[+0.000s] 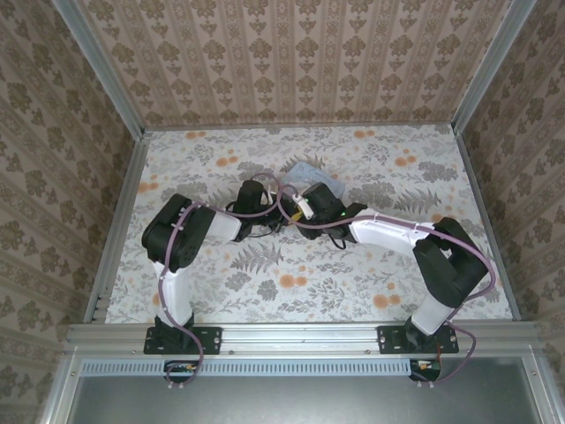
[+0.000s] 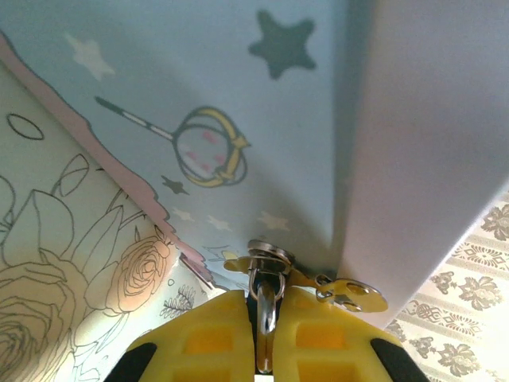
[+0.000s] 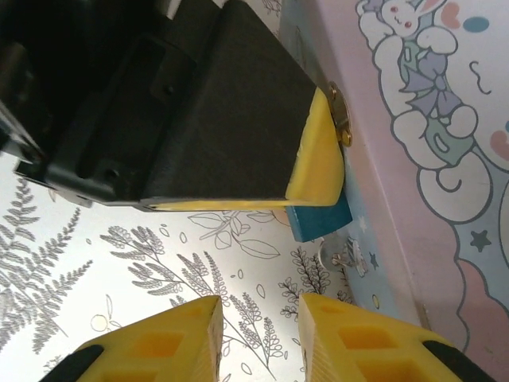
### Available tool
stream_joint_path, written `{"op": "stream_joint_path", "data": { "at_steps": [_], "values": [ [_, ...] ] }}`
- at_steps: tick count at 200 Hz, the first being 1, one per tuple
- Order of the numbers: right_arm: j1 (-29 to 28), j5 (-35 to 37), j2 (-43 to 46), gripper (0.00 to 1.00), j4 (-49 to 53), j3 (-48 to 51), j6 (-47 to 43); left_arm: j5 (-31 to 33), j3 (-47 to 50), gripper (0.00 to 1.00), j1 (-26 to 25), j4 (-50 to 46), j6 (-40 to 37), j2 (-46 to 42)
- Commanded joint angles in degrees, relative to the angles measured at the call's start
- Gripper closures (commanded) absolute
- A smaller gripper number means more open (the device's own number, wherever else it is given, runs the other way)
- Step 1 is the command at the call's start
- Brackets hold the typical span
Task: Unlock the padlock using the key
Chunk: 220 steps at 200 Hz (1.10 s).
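We found the small blue-teal metal padlock (image 3: 320, 220) pinched between the yellow fingers (image 3: 322, 155) of the left gripper (image 2: 264, 326). Its body poked out past the fingertips, and its silver shackle (image 2: 267, 306) rose from the drawn-in jaws up to the silver hasp (image 2: 266, 259) on the box. Those jaws were pressed tight, with nothing but the lock between them.

Just to the right of the left fingertips, a tiny flat brownish-gold piece of the latch lay against the lower edge of the box. It touched neither gripper as far as we could see.

In its own wrist view, the right gripper (image 3: 258, 338) hung close to the padlock. Its two yellow fingers (image 3: 179, 346) were spread with a clear gap and held nothing.

Directly beyond both sets of fingertips stood the pale blue cartoon-printed tin box (image 2: 199, 72) with a pink band (image 3: 366, 183), and the padlock sat hard against its side. Under the grippers lay the floral-printed table mat (image 3: 159, 263). From above, we saw both arms bent inward, so the grippers met beside the box near the middle of the mat.
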State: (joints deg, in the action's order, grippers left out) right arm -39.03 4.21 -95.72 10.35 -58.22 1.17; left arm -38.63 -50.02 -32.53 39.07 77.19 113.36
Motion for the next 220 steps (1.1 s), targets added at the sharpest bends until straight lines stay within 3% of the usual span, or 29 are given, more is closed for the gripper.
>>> {"op": "stream_joint_path", "data": {
  "at_steps": [1, 49, 134, 220],
  "values": [
    [-0.4, 3.9, -1.7, 0.68, 2.1, -1.9, -1.3, -2.2, -1.6, 1.00, 0.0, -0.2, 1.2, -3.0],
    [-1.0, 7.4, -3.7, 0.69, 1.1, -1.9, -1.2, -2.6, -1.5, 1.00, 0.0, 0.9, 2.5, -3.3],
    [-3.1, 22.8, -6.9, 0.75, -5.4, -2.3, 0.5, -3.0, -1.1, 1.00, -0.9, 2.5, 4.4, -3.0],
    [-3.1, 24.0, -9.1, 0.89, -9.0, -5.3, 2.6, -2.5, -0.8, 1.00, -2.9, 3.3, 5.4, -2.6]
  ]
}}
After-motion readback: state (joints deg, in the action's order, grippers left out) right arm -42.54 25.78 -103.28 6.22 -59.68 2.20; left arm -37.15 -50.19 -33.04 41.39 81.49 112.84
